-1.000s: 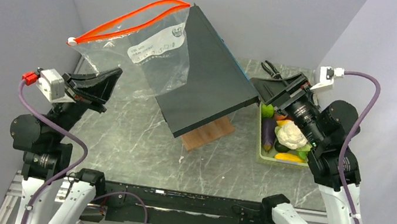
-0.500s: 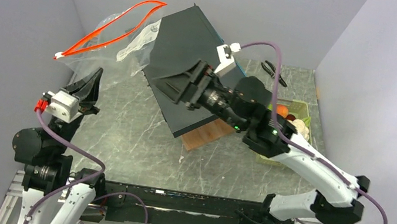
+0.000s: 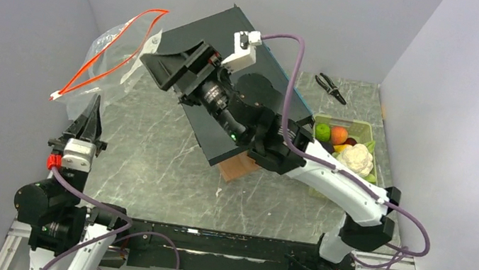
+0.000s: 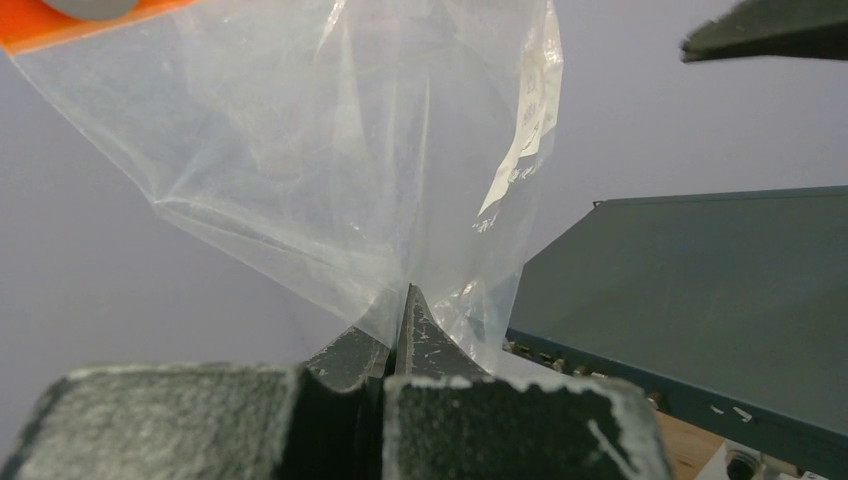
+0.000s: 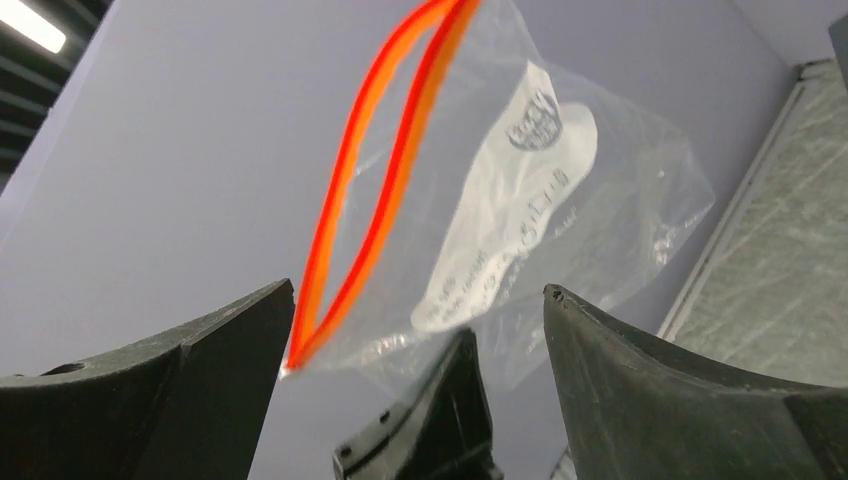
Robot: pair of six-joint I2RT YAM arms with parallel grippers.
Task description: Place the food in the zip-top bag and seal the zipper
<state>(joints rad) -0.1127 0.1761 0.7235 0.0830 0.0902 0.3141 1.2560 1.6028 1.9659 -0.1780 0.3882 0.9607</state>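
Left fingers (image 4: 420, 335) pinch the zip-top bag (image 3: 116, 52) by its bottom edge at far left, zipper (image 5: 312, 330) gaping, axis near-left to far-right; my right fingers (image 5: 200, 380), wide and empty, face that mouth from its right; food (image 3: 346, 147) sits on the right.

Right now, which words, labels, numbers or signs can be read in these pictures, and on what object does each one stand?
White label on the zip-top bag: a round mark and a few printed lines, too blurred to read in the right wrist view.
The same label in the left wrist and top views: seen at a slant or very small, not readable.
Nothing else in view carries text that I can make out.
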